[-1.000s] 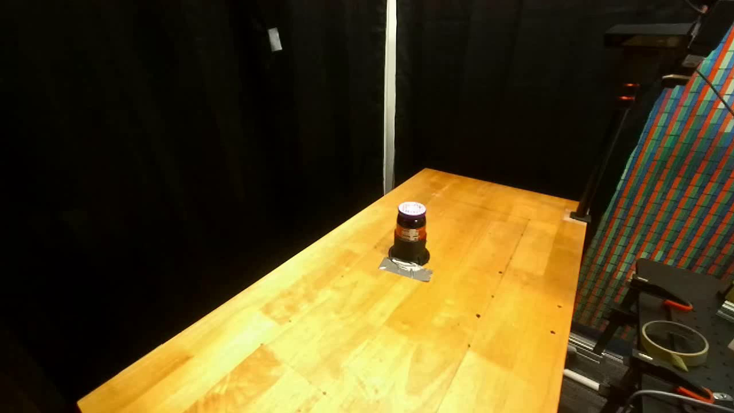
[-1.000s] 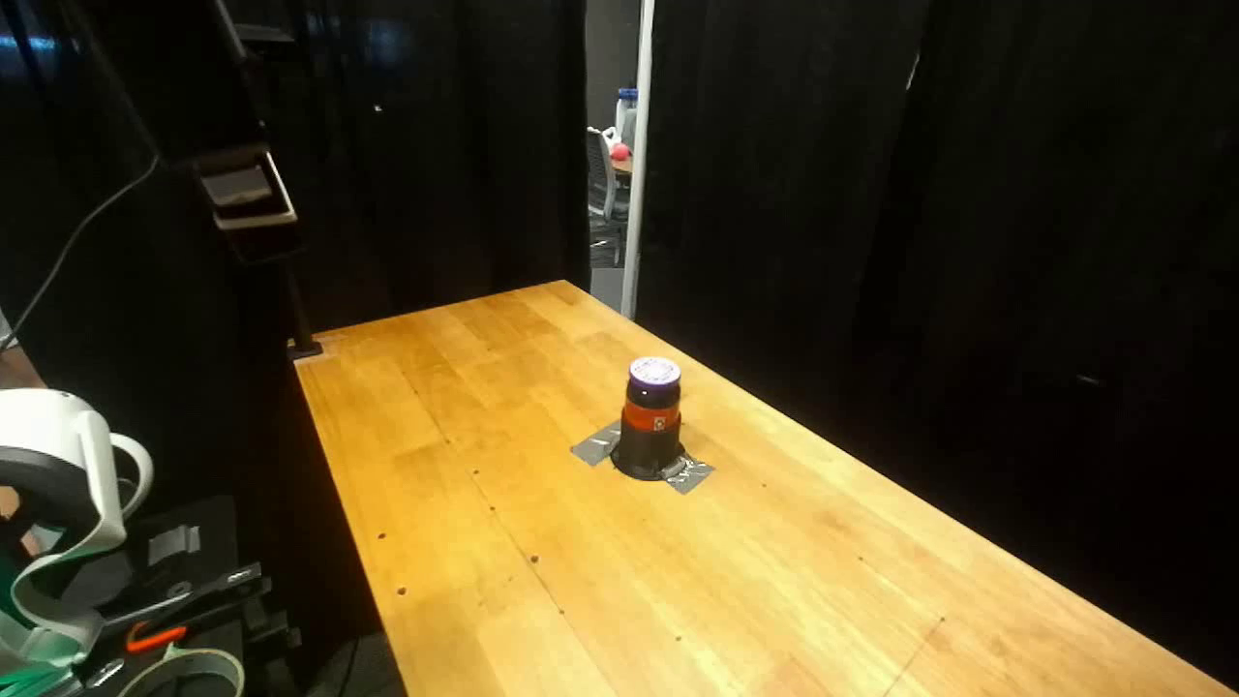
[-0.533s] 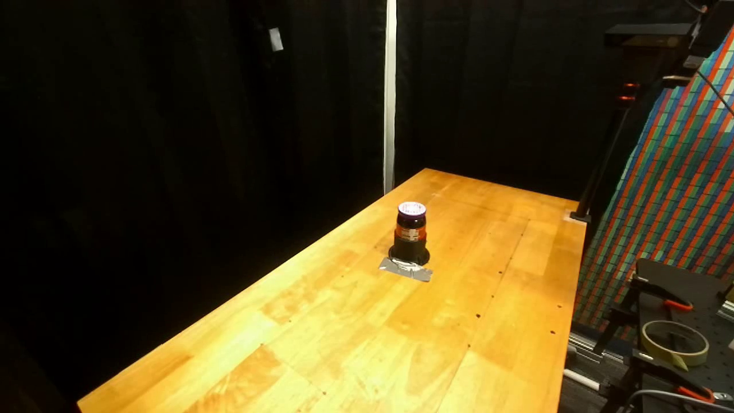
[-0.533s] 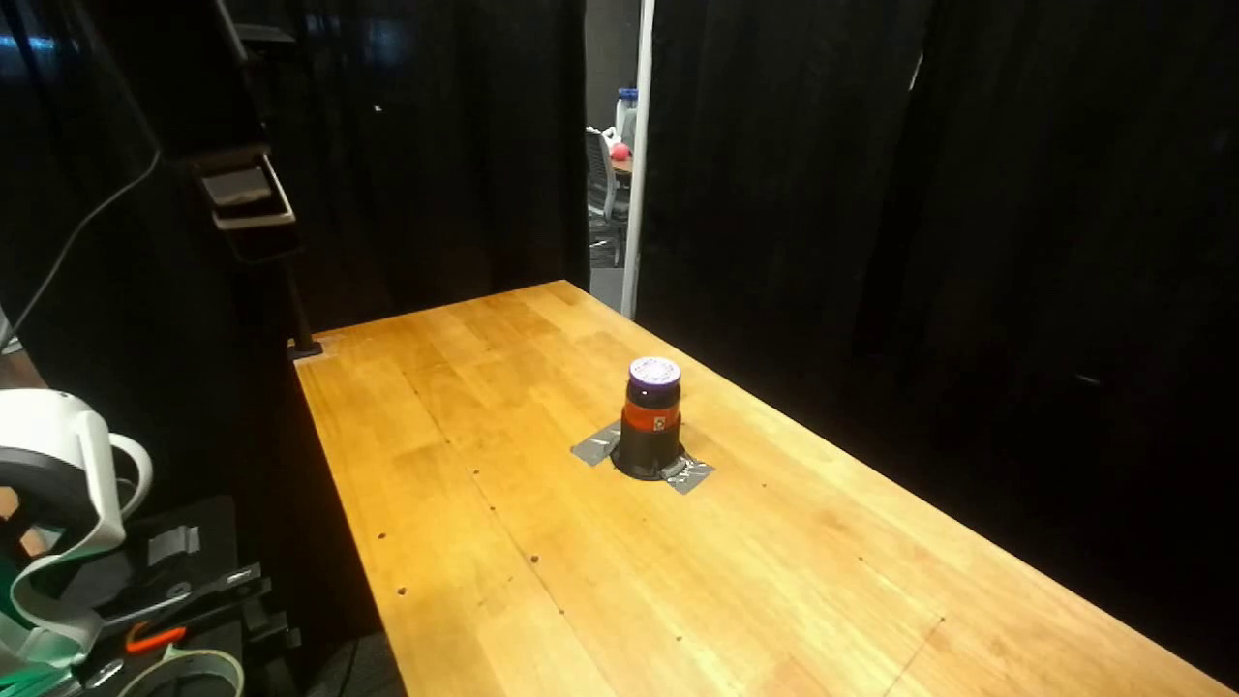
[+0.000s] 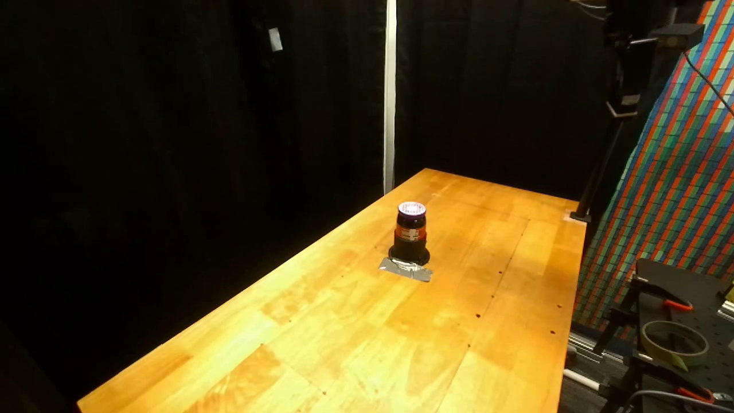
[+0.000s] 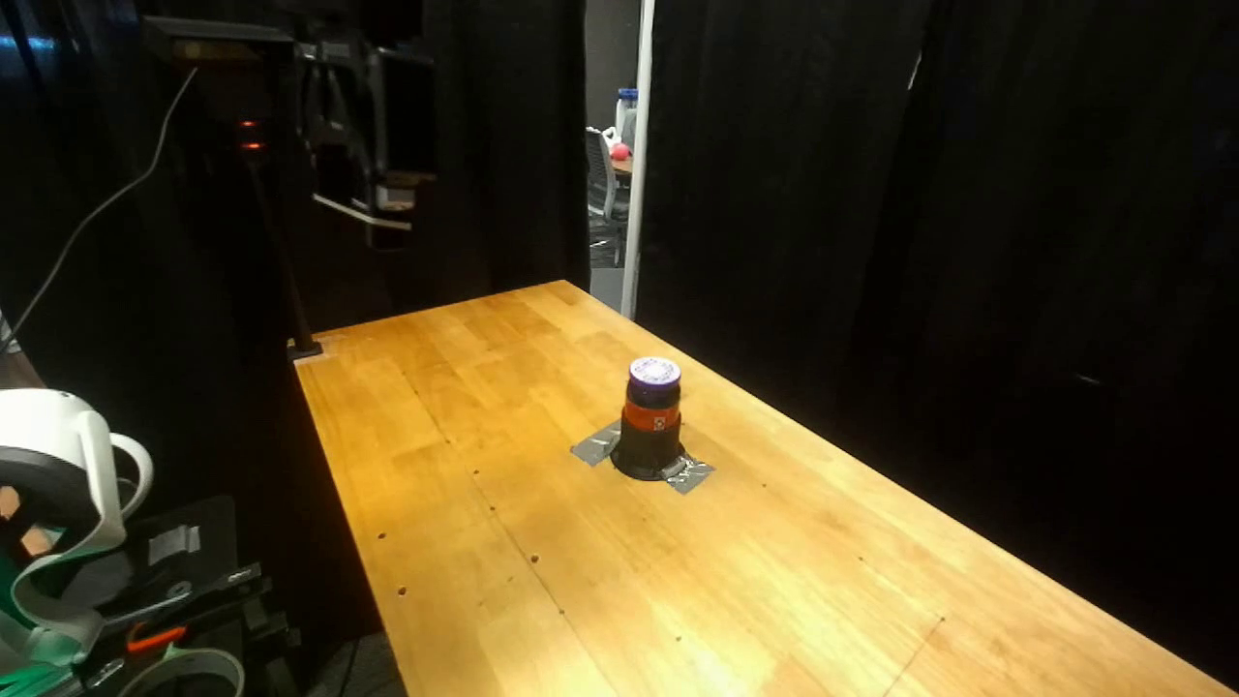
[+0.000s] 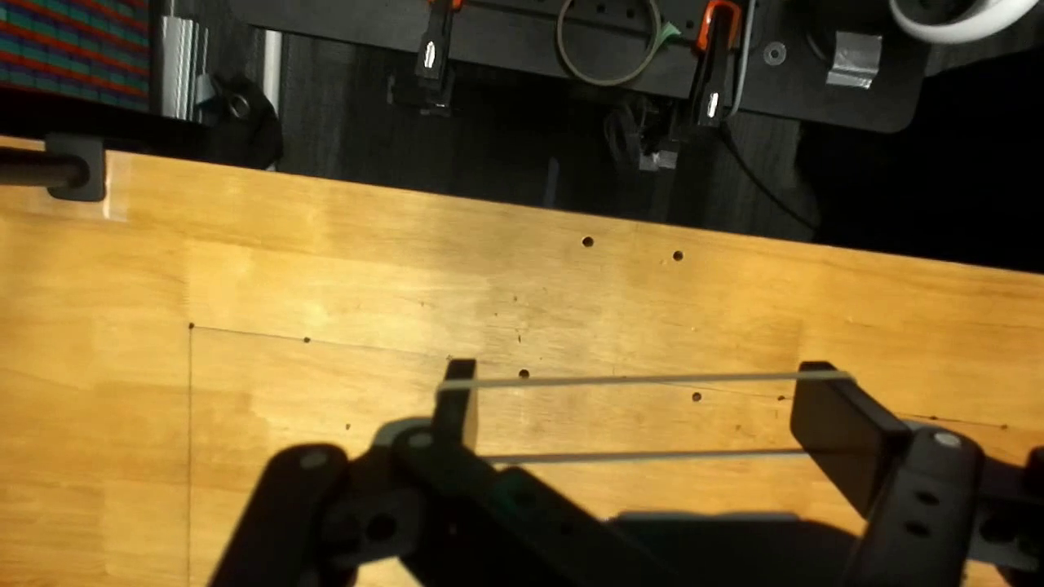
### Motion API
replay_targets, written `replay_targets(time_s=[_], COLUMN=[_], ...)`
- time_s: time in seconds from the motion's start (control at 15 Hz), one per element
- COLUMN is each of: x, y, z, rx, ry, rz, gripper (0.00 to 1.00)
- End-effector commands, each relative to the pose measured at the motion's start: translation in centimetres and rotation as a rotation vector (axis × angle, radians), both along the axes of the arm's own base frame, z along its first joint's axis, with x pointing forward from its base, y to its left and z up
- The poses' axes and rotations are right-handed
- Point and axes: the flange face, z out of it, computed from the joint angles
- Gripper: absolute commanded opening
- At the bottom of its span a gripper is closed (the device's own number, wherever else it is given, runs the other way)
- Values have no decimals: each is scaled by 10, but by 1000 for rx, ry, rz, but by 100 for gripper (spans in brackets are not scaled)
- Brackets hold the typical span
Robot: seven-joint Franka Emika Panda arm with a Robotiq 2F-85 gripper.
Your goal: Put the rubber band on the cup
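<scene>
Black curtains (image 5: 200, 143), a long wooden table (image 5: 355, 324), and my fingers (image 7: 848, 424) parted wide inside the rubber band (image 7: 636, 380).
The curtains stand behind the table in both exterior views. In an exterior view I make out the end of my arm (image 6: 402, 111) above table height at the upper left, too dark to read closely. The cup (image 6: 650, 418) stands upright on the table, well apart from my fingers: dark, orange-red around its middle, with a pale printed top edged in purple. In the wrist view my fingers sit over the table with a broad gap between, and the rubber band loops around both, its two strands running straight across. Grey tape strips (image 6: 594, 445) touch the cup's black base (image 6: 647, 455); small dark holes (image 7: 588, 242) dot the table.
</scene>
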Motion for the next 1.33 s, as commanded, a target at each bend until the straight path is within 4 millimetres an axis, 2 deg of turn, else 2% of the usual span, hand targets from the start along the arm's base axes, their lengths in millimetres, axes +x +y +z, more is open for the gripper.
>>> replay_targets(time_s=[0.0, 0.33, 0.6, 0.8, 1.0, 1.27], x=[75, 171, 241, 291, 325, 348], y=[29, 57, 64, 64, 63, 55], z=[-16, -47, -74, -100, -127, -166], rx=[-61, -109, -108, -42, -7, 41], ry=[19, -53, -102, -145, -161, -150], rz=[-62, -148, -177, -187, -203, -234], gripper=[100, 100, 100, 100, 100, 100])
